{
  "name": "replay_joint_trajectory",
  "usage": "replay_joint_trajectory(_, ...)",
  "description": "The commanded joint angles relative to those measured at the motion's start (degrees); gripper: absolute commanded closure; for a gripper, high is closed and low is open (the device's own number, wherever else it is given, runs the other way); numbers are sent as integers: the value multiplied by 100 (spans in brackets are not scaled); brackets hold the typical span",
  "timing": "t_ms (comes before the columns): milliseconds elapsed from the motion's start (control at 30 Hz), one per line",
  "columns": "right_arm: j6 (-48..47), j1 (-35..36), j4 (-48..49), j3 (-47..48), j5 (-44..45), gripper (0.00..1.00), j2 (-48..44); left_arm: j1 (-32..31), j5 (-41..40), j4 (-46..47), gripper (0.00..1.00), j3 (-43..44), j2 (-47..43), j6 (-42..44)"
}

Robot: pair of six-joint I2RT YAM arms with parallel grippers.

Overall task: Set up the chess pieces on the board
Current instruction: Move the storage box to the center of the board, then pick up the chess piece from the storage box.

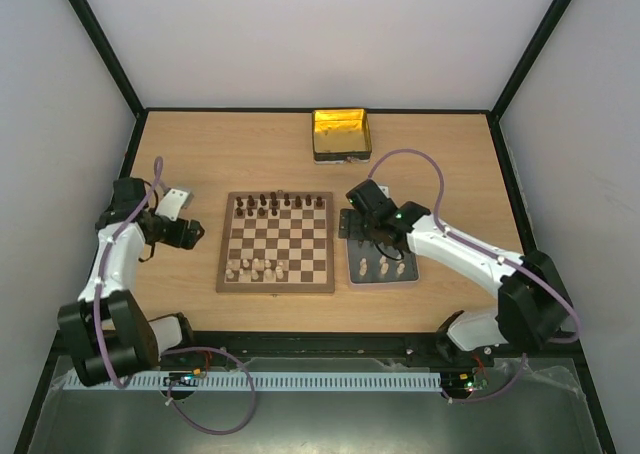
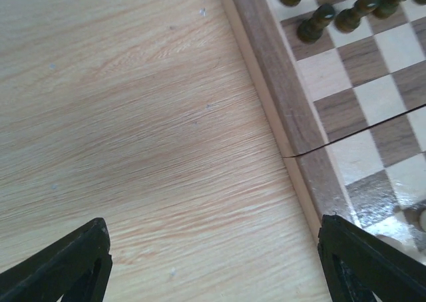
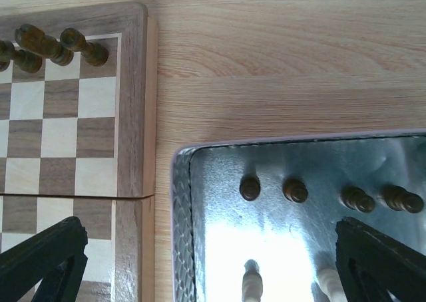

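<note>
The board (image 1: 276, 242) lies mid-table. Dark chess pieces (image 1: 278, 204) fill its far rows and cream ones (image 1: 255, 269) stand near its front edge. My left gripper (image 1: 200, 232) hovers open and empty (image 2: 216, 249) over bare table just left of the board's border (image 2: 286, 96); dark pieces (image 2: 316, 22) show at the top. My right gripper (image 1: 370, 232) is open and empty (image 3: 213, 262) above the far-left corner of the grey tray (image 3: 181, 215). On the tray stand several dark pieces (image 3: 250, 188) and some cream pieces (image 3: 251, 285). The board's right edge (image 3: 133, 116) lies alongside.
A shiny yellow-gold tin (image 1: 341, 134) sits at the back, beyond the board. The grey tray (image 1: 410, 279) lies directly right of the board with a narrow strip of table between them. Black frame rails border the table.
</note>
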Motion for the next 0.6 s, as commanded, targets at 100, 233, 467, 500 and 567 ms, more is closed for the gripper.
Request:
replay_joint_trajectory(100,-236,34,240,-594,248,2,-831,21,100,-639,13,-235,-1026,381)
replay_joint_trajectory(233,-280,31,70,-727,73,2,-1034,32,-10,-674,13,-320,-1184,406)
replay_joint_trajectory(467,-282,38,-21,-882,-52,2,-1537,26,50,-707,14,-334,-1257,475)
replay_joint_trajectory(500,-283,36,-33,-910,-57,2,-1586,24,65,-714,14,-351,-1321,492)
replay_joint_trajectory(567,-283,39,-23,-974,-70,2,-1678,27,94,-706,13,-372,-1429,517)
